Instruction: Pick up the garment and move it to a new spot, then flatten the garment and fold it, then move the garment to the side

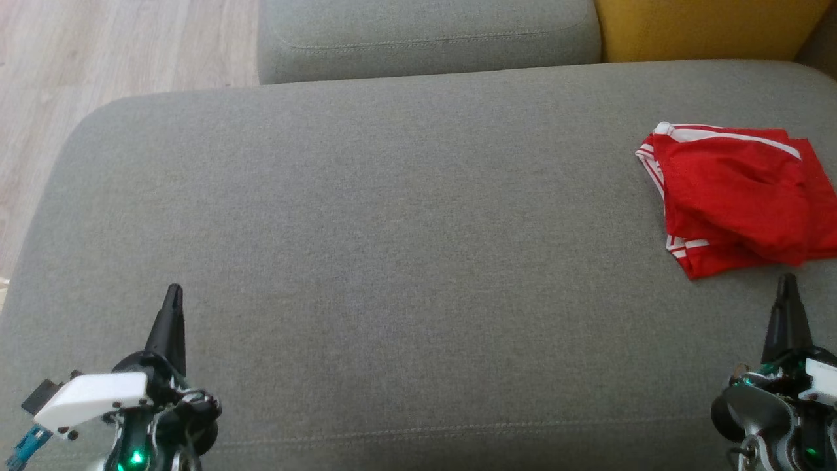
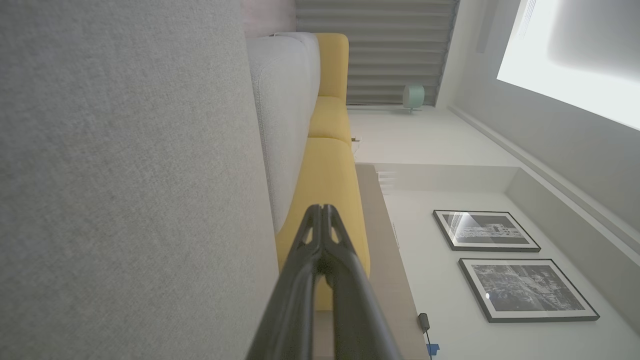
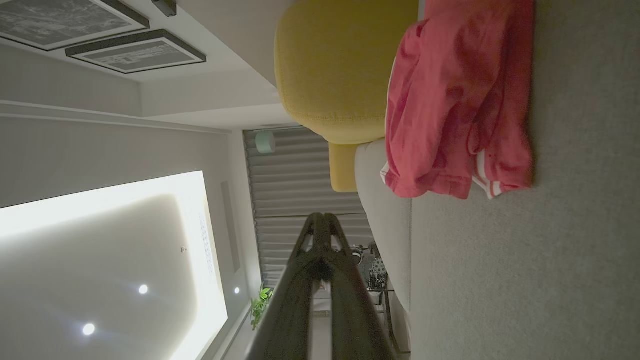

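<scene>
Head view places the garment (image 1: 732, 196) (red cloth with white stripes) on the far right part of the grey sofa cushion (image 1: 392, 216), just ahead of the right pincer (image 1: 788, 280) and apart from it. The left pincer (image 1: 174, 289) hovers over the near left part of the cushion, well apart from the garment. Both pincers have their fingers pressed together and pinch nothing.

We judge the garment light, soft and limp: it is likely to sag and open out when lifted. It lies in loose layers, the top one rumpled. We recommend taking hold at the striped hem nearest the right pincer, or at the white-edged far corner, pinching all layers there so that the bundle travels as one.

Limits of observation — the right edge of the head view cuts off the garment's right side, so we do not know its full outline. We cannot tell how many layers lie underneath, nor what kind of garment it is. The right wrist view is dim, and the folds are hard to read there.
</scene>
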Available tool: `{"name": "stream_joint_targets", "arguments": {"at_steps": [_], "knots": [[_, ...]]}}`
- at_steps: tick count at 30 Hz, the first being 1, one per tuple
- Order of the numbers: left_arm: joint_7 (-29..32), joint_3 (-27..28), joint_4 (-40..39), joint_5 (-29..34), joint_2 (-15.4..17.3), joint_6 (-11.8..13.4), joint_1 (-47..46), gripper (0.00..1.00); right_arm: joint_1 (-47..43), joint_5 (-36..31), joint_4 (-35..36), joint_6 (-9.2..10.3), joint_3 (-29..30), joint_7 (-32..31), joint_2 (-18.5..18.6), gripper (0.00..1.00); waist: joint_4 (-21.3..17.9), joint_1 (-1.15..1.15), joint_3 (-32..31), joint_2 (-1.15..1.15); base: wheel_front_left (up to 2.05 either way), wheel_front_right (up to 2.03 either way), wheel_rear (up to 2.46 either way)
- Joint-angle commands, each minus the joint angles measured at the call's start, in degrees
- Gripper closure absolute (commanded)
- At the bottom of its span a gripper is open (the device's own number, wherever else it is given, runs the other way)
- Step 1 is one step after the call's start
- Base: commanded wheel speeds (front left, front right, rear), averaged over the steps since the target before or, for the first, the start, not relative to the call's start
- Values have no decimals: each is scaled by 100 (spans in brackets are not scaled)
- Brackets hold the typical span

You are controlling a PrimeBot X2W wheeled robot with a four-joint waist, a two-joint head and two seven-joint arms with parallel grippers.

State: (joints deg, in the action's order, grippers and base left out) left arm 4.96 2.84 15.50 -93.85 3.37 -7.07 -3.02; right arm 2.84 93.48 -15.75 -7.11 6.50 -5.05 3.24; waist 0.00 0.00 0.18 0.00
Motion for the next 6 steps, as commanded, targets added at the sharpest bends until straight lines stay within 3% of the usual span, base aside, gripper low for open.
{"name": "stream_joint_targets", "arguments": {"at_steps": [1,6], "knots": [[39,226,-152,51,54,-42,-305,100,323,-37,179,-37,-111,-53,47,100,0,0,0,0,0,0,0],[46,235,-151,58,48,-42,-305,100,324,-44,178,-37,-103,-59,42,100,0,0,0,0,0,0,0]]}}
